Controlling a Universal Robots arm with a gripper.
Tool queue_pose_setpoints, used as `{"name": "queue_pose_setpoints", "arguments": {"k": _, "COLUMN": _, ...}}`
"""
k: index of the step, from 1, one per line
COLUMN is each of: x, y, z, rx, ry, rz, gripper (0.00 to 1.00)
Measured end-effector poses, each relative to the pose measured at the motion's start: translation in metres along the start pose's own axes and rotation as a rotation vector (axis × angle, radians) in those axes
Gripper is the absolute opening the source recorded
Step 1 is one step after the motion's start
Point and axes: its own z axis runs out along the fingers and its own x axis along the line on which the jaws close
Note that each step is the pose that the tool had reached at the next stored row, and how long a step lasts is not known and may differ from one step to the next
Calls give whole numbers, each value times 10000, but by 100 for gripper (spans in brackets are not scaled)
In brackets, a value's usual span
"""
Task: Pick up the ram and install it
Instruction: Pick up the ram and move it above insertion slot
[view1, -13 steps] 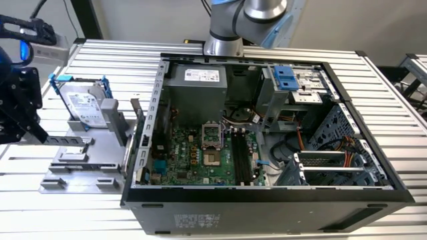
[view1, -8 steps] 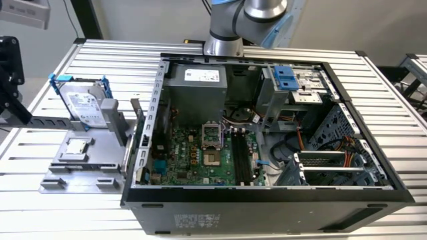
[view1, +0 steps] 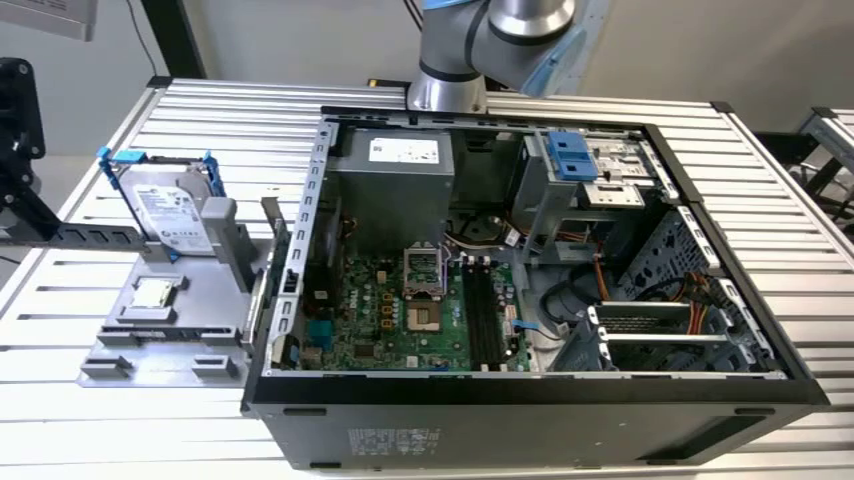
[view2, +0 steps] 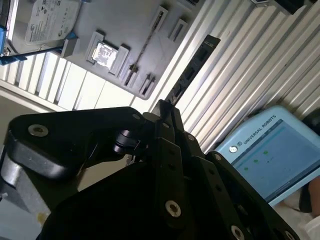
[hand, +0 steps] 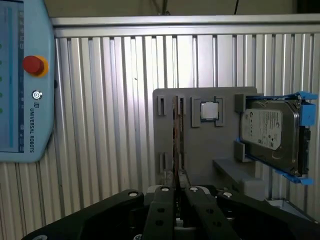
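Here the ram (view2: 192, 70) is held clamped edge-on in the hand (view2: 167, 111). Its long axis is level, crosswise to the fingers, above the desk.

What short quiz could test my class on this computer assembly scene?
1. True or false: the gripper is shut on the memory stick.
2. What lies on the grey tray along with the hard drive? A) a processor chip B) a fan C) a screwdriver
3. Fill in: the computer case has its upper side ____, so the green board shows inside.

Key: 1 true; 2 A; 3 open.
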Motion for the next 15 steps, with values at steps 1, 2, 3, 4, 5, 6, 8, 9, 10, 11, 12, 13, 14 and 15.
{"name": "queue_pose_setpoints", "arguments": {"k": 1, "x": 0, "y": -23, "z": 0, "rx": 0, "ry": 0, "rz": 0, "gripper": 0}}
{"name": "queue_pose_setpoints", "arguments": {"k": 2, "x": -1, "y": -45, "z": 1, "rx": 1, "ry": -1, "rz": -1, "gripper": 0}}
{"name": "queue_pose_setpoints", "arguments": {"k": 3, "x": -3, "y": -66, "z": 0, "rx": -1, "ry": 1, "rz": 0, "gripper": 0}}
{"name": "queue_pose_setpoints", "arguments": {"k": 4, "x": -4, "y": -89, "z": 1, "rx": 0, "ry": 0, "rz": 0, "gripper": 0}}
{"name": "queue_pose_setpoints", "arguments": {"k": 5, "x": -5, "y": -118, "z": 1, "rx": -2, "ry": 1, "rz": 0, "gripper": 0}}
{"name": "queue_pose_setpoints", "arguments": {"k": 6, "x": -7, "y": -151, "z": 1, "rx": -3, "ry": 0, "rz": 0, "gripper": 0}}
{"name": "queue_pose_setpoints", "arguments": {"k": 8, "x": -10, "y": -209, "z": 1, "rx": -5, "ry": 1, "rz": -1, "gripper": 0}}
{"name": "queue_pose_setpoints", "arguments": {"k": 9, "x": -12, "y": -242, "z": 1, "rx": -4, "ry": 1, "rz": -1, "gripper": 0}}
{"name": "queue_pose_setpoints", "arguments": {"k": 10, "x": -14, "y": -276, "z": 1, "rx": -5, "ry": 1, "rz": -1, "gripper": 0}}
{"name": "queue_pose_setpoints", "arguments": {"k": 11, "x": -16, "y": -304, "z": 1, "rx": -5, "ry": 1, "rz": -1, "gripper": 0}}
{"name": "queue_pose_setpoints", "arguments": {"k": 12, "x": -17, "y": -334, "z": 2, "rx": -4, "ry": -1, "rz": 0, "gripper": 0}}
{"name": "queue_pose_setpoints", "arguments": {"k": 13, "x": -19, "y": -369, "z": 1, "rx": -6, "ry": 0, "rz": 0, "gripper": 0}}
{"name": "queue_pose_setpoints", "arguments": {"k": 14, "x": -21, "y": -405, "z": 2, "rx": -7, "ry": 1, "rz": 0, "gripper": 0}}
{"name": "queue_pose_setpoints", "arguments": {"k": 15, "x": -23, "y": -440, "z": 1, "rx": -8, "ry": 1, "rz": 0, "gripper": 0}}
